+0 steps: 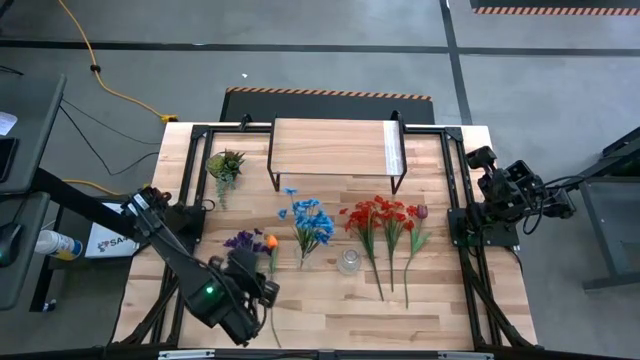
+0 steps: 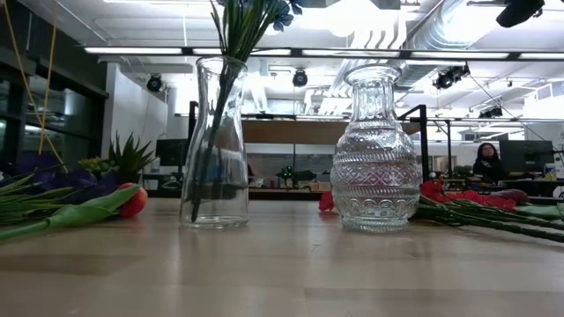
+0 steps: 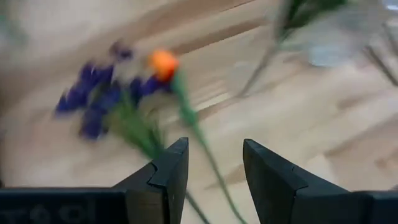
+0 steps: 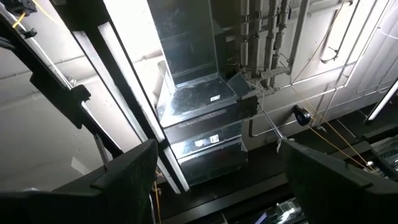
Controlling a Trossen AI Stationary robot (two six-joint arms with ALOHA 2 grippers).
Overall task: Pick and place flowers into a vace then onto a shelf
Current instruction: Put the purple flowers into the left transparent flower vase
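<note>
Jaws of the left gripper [image 3: 214, 163] stand apart, well above the green stem of the orange flower [image 3: 164, 63], not yet around it; the stem runs lengthwise away from them toward the bloom. That arm hangs over the near left of the worktop [image 1: 430, 300], so it is far nearer than the right gripper [image 1: 482, 158], parked wide open at the right edge, pointing up. Purple flowers [image 1: 241, 240] lie touching the orange one and could get caught. Blue flowers [image 1: 312, 220] sit in a vase; an empty vase [image 1: 349, 262] waits beside red flowers [image 1: 378, 215]. Behind is the shelf [image 1: 330, 146].
</note>
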